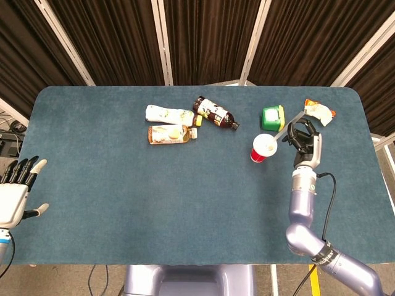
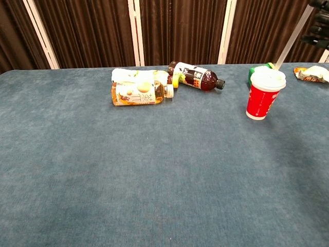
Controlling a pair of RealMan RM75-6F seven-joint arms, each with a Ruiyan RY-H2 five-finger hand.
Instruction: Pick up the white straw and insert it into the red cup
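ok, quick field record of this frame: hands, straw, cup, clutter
right hand: raised just right of the cup, holding the white straw
left hand: open, off the table's left edge, holding nothing
white straw: tilted, lower end at the cup lid; cannot tell whether it is in yet
red cup: upright, white lid on, right half of the table
bottles: three lying together at the far centre
green box: behind the cup
snack packet: far right
table: blue cloth

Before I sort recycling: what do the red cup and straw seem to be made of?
Red cup: likely paper or thin plastic, matte red wall, white plastic-looking lid. Straw: looks like smooth white plastic, straight and stiff in the right hand; could be paper.
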